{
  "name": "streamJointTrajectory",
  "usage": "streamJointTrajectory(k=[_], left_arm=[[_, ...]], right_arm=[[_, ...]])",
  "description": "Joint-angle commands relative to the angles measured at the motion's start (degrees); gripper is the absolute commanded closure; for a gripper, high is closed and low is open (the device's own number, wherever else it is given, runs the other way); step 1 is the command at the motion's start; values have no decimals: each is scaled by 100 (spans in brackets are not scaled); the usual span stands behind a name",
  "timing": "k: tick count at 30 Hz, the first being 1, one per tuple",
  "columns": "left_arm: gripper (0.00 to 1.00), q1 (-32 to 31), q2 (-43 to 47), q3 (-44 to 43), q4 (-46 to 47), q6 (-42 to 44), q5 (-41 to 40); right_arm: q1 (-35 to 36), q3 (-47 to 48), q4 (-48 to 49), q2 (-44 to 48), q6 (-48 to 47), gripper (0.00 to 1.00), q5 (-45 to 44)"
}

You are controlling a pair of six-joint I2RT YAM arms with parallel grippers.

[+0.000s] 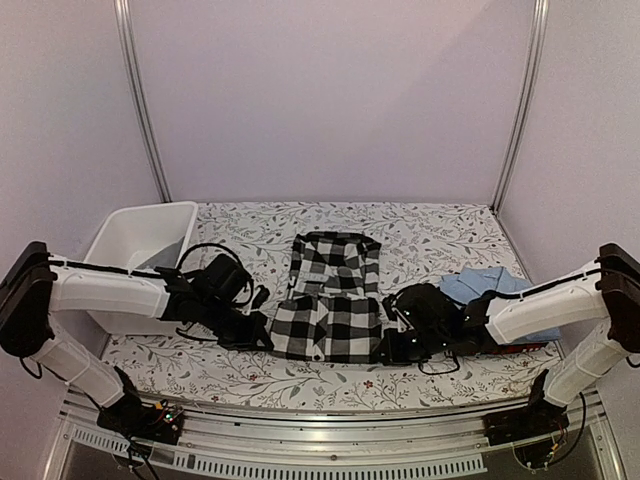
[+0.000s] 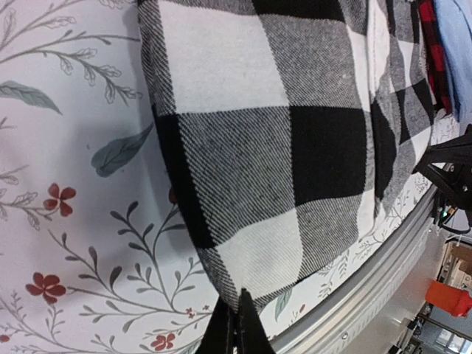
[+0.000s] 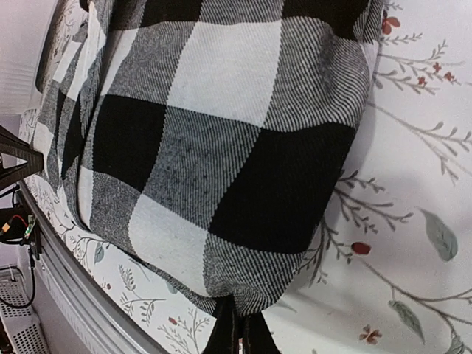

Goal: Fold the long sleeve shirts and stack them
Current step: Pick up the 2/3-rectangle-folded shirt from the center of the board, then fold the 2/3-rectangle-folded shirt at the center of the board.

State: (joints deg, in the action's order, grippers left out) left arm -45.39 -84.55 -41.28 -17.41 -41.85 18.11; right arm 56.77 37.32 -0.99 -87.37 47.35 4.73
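Presently left hand (image 2: pixel 236 321) and right hand (image 3: pixel 237 326) clamp the checked shirt (image 1: pixel 330 312) at its near corners; raise both evenly.

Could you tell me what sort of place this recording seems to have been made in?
Probably a robot lab's test booth rather than a home: plain panel walls held by metal posts, and an aluminium rail edging the floral-covered table.
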Motion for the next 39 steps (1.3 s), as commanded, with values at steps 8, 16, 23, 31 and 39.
streamJointTrajectory(k=[8,16,23,31,39], left_arm=[[100,-207,913,-937,-1578,64,-530],[100,1253,-1143,-3323,-1390,1231,363],[100,1929,-4541,-6461,-1440,1436,743],[100,2014,-5844,-7513,-1623,1285,727],[100,1743,-3677,-4178,-270,900,640]], right_arm=[[651,821,-1361,1271,861,100,-1067],[-1156,2041,-1209,520,-231,100,-152],[-2764,3545,-471,-1968,-1008,100,900],[-2851,4716,-513,-4022,-1225,100,1295],[-2288,3232,-180,-3022,-894,100,965]])
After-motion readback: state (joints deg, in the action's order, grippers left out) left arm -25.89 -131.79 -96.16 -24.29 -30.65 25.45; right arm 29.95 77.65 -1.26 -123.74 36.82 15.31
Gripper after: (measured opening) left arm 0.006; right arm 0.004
